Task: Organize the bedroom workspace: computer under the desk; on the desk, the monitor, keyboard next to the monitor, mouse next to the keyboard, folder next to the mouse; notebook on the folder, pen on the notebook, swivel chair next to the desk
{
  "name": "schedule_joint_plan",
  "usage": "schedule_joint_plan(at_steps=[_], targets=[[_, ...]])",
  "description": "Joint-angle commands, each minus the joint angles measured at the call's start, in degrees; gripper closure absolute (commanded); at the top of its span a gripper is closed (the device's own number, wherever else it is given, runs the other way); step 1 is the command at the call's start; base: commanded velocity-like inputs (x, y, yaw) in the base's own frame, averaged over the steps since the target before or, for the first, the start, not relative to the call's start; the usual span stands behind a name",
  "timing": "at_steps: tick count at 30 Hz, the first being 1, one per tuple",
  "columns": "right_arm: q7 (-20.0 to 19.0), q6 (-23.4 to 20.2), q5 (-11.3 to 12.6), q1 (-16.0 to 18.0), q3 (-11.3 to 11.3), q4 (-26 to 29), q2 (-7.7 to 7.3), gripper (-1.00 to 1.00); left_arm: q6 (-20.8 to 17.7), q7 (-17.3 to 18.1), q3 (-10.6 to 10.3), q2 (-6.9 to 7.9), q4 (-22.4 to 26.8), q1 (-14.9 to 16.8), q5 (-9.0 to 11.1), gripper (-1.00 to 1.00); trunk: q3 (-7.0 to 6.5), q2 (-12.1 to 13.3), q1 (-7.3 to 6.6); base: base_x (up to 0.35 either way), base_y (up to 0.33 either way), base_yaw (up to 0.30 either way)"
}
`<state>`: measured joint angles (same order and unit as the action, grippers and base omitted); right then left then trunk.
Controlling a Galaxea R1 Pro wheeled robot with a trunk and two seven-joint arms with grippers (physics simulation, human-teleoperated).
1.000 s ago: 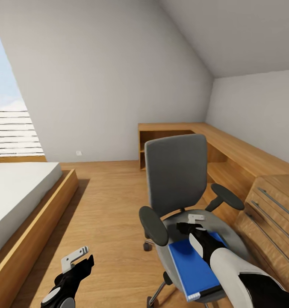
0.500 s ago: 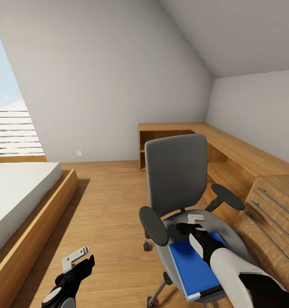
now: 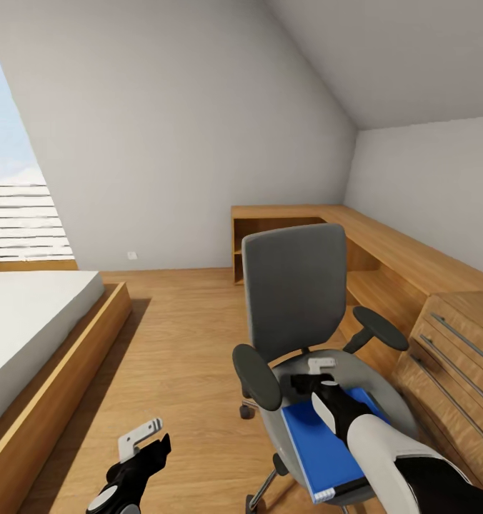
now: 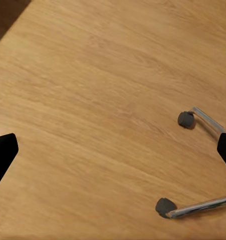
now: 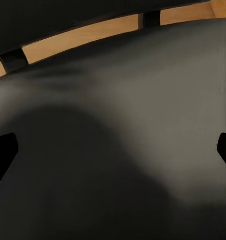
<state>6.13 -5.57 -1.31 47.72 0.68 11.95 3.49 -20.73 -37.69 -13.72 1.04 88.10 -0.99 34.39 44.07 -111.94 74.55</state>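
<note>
Careful: your right gripper (image 3: 307, 377), fingers spread wide and empty, hovers beyond the blue folder (image 3: 320, 446), so closing now grabs only the swivel chair (image 3: 295, 285) seat.

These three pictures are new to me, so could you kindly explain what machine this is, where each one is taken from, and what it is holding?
This is a simulated wheeled robot with two arms, steered by a person. The large picture comes from a camera on its head, looking down into a bedroom. The swivel chair stands beside the wooden desk, with a blue folder lying on its seat. The right end effector hovers over the seat just beyond the folder, open and holding nothing. The left end effector hangs over the wooden floor, also open and empty. The other two pictures come from cameras on the wrists: the left one looks down at the floor and the chair's castors; the right one looks closely at the grey seat.
</note>
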Motion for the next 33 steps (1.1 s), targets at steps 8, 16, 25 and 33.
schedule_joint_plan(at_steps=[8,16,25,33], targets=[[0.2,0.5,-0.8,0.0,0.3,0.2,-0.05,-1.0,-0.1,-0.4,-0.3,0.17,0.0,0.0,0.4,-1.0,0.04,0.0,0.0,0.0,0.0,0.0],[0.2,0.5,-0.9,0.0,0.3,0.2,-0.06,-1.0,-0.1,-0.4,-0.3,0.24,0.0,0.0,0.4,-1.0,0.04,0.0,0.0,0.0,0.0,0.0],[0.2,0.5,-1.0,0.0,0.3,0.2,-0.06,-1.0,-0.1,-0.4,-0.3,0.27,-0.1,0.0,0.4,-1.0,0.04,0.0,0.0,0.0,-0.13,0.0],[0.2,0.5,-1.0,0.0,0.4,0.1,-0.05,-1.0,-0.2,-0.4,-0.3,0.28,-0.1,0.0,0.4,-1.0,0.04,0.0,0.0,0.0,-0.068,0.0]])
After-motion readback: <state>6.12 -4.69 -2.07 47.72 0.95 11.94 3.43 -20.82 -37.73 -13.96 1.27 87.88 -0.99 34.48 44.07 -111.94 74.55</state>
